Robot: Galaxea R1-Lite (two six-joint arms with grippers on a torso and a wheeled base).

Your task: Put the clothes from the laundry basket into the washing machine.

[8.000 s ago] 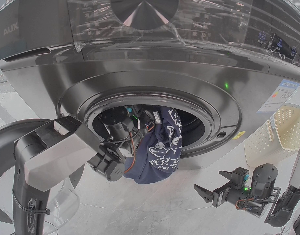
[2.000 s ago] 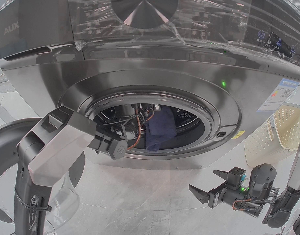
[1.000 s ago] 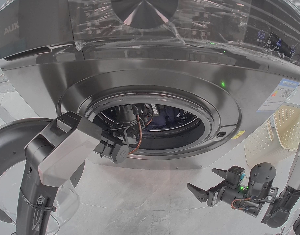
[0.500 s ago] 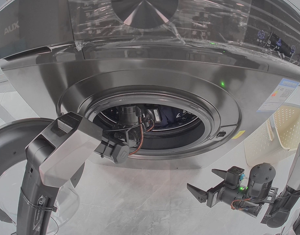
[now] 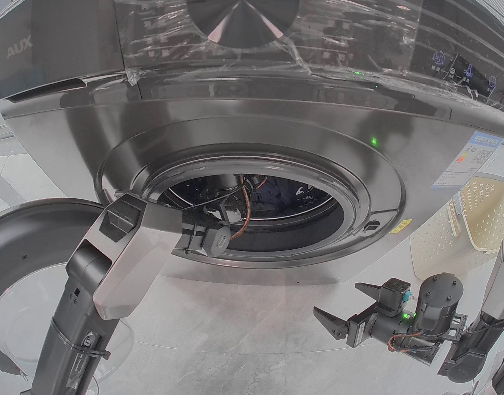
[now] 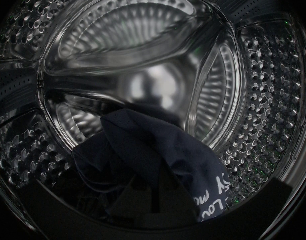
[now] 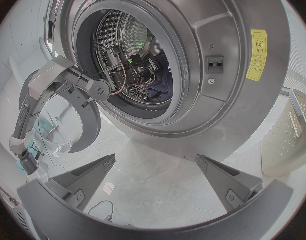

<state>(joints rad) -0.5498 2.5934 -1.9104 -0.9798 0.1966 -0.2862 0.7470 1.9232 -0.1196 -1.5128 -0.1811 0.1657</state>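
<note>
A navy garment with white print [image 6: 149, 144] lies bunched on the floor of the washing machine drum [image 6: 269, 94]; a piece of it [image 5: 287, 192] shows through the round door opening [image 5: 367, 193]. My left arm [image 5: 205, 237] reaches in through that opening. My left gripper [image 6: 156, 190] is deep inside, its fingers pressed together on the cloth's near edge. My right gripper [image 5: 342, 305] hangs open and empty low over the floor, in front of the machine and to the right.
The machine's glass door [image 5: 27, 270] stands swung open at the left, beside my left arm. A cream perforated laundry basket [image 5: 477, 220] stands at the right, close to the machine's front. Grey tiled floor [image 5: 235, 336] lies between my arms.
The garment hung out over the door rim eight seconds ago; now it is wholly inside the drum. My left arm has pushed deeper in. The right gripper has barely shifted.
</note>
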